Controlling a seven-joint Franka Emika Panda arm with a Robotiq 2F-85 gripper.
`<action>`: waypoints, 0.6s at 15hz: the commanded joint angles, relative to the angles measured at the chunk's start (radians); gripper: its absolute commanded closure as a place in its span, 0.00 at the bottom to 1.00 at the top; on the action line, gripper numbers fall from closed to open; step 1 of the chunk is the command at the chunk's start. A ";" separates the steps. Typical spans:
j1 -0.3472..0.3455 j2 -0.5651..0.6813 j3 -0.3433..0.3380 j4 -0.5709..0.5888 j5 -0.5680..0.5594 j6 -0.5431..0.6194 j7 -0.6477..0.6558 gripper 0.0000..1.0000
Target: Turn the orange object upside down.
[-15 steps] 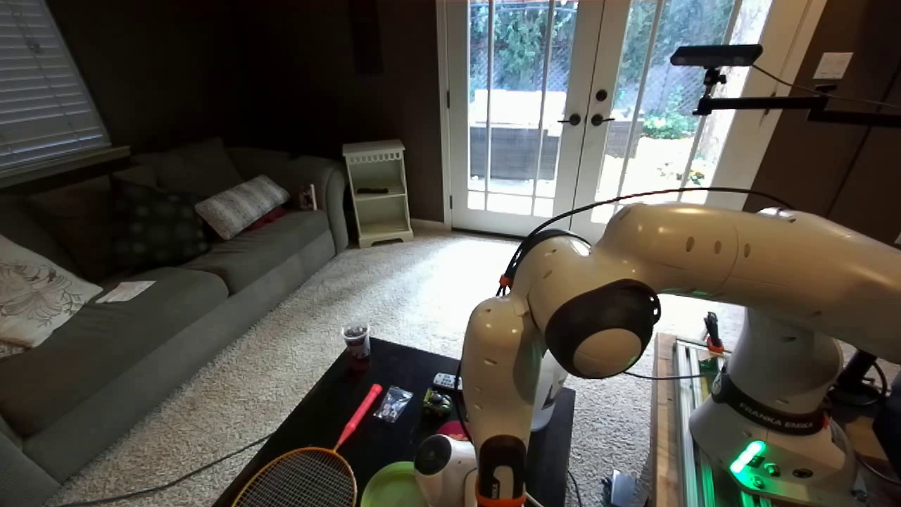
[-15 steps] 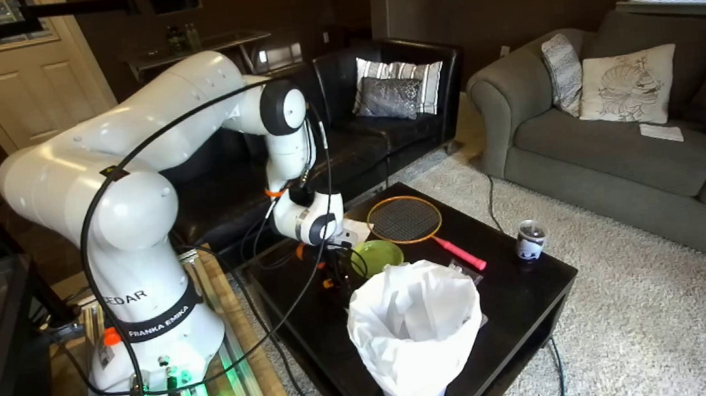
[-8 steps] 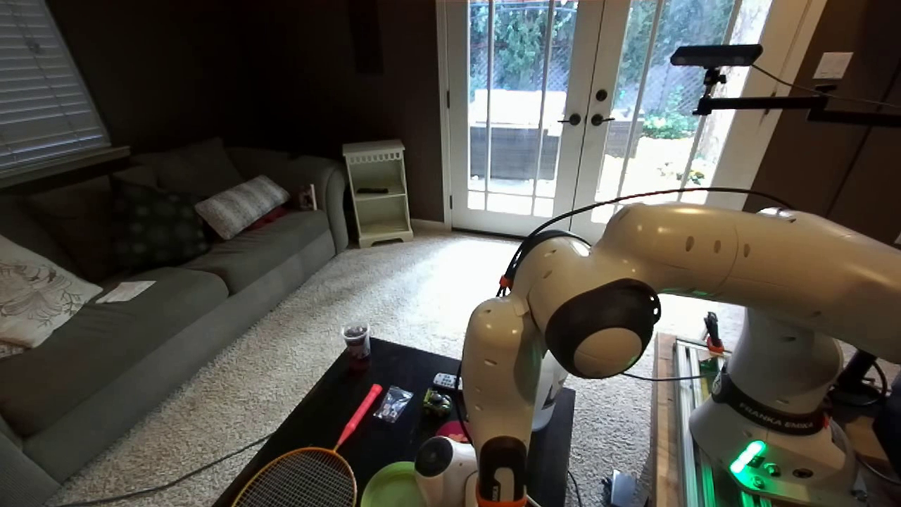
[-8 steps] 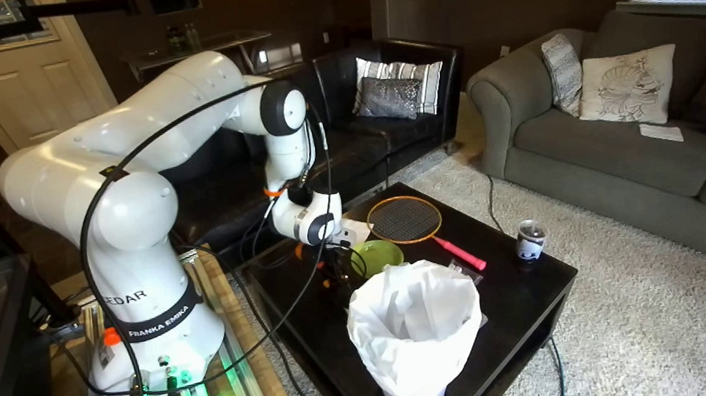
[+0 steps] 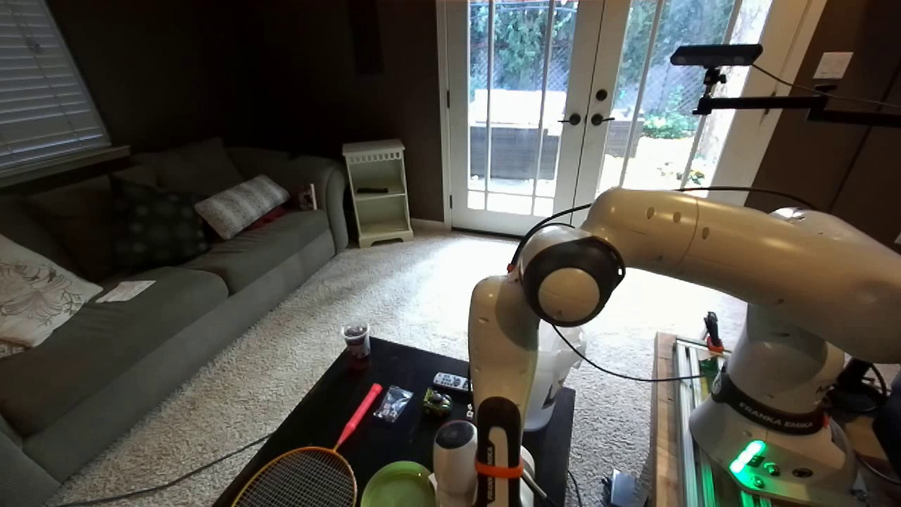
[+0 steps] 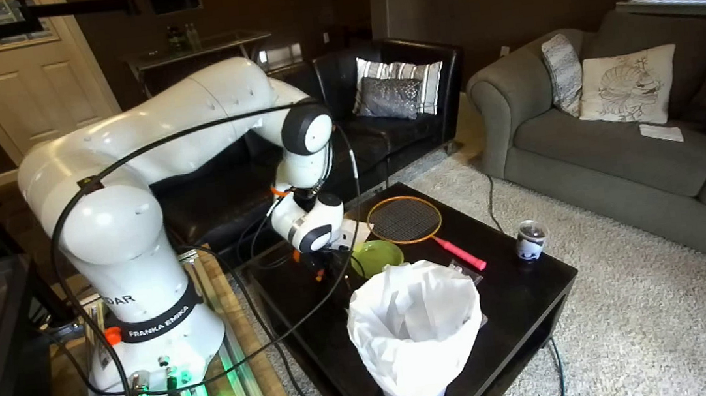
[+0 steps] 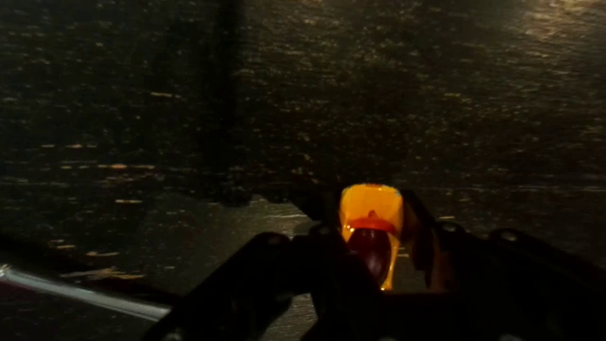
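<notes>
The orange object (image 7: 371, 203) shows in the wrist view, yellow-orange with a red-orange band and a dark red hollow-looking part below. My gripper (image 7: 370, 220) has a black finger on each side of it and is shut on it. The object looks sharp while the dark table behind is streaked. In an exterior view my gripper (image 6: 333, 271) is over the near-left part of the dark table (image 6: 509, 313), beside the green bowl. Small orange patches show around it there; I cannot tell whether any is the object. The other exterior picture hides the gripper behind the arm.
A white bag-lined bin (image 6: 417, 342) stands close to the gripper. The green bowl (image 6: 378, 258), a racket (image 6: 460, 253) and a drink cup (image 6: 531, 241) are on the table. A remote (image 5: 451, 381), a plastic packet (image 5: 393, 403) and a small green item (image 5: 437, 401) also lie there.
The arm has shifted and its forearm has moved in the last half second; the wrist has tilted. A red patch beside the wrist no longer shows in an exterior view. Table items have not moved.
</notes>
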 commanded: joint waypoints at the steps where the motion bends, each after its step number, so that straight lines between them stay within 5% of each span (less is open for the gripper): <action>1: -0.259 0.079 0.171 -0.023 -0.093 0.023 -0.162 0.87; 5: -0.424 0.153 0.251 0.014 -0.104 -0.210 -0.254 0.87; 9: -0.390 0.125 0.206 0.053 -0.031 -0.412 -0.205 0.87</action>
